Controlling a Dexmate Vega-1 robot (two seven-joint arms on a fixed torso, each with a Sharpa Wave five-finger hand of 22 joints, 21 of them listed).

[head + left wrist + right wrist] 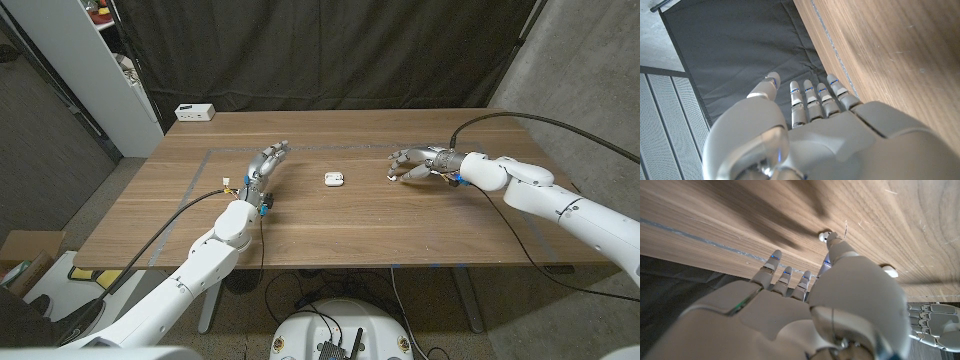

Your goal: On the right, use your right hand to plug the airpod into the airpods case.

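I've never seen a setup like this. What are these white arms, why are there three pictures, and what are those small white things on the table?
You are looking at a robot with two white arms, each ending in a robot hand. The wide picture comes from a camera on its head, looking down at a wooden table. The other two come from cameras on its wrists, looking along the palm of each hand. Its left hand waits with fingers apart, holding nothing. In the middle lies a small white airpods case. The right hand reaches toward a tiny white airpod; whether it already grips it is hard to tell. A white box sits at the far edge.
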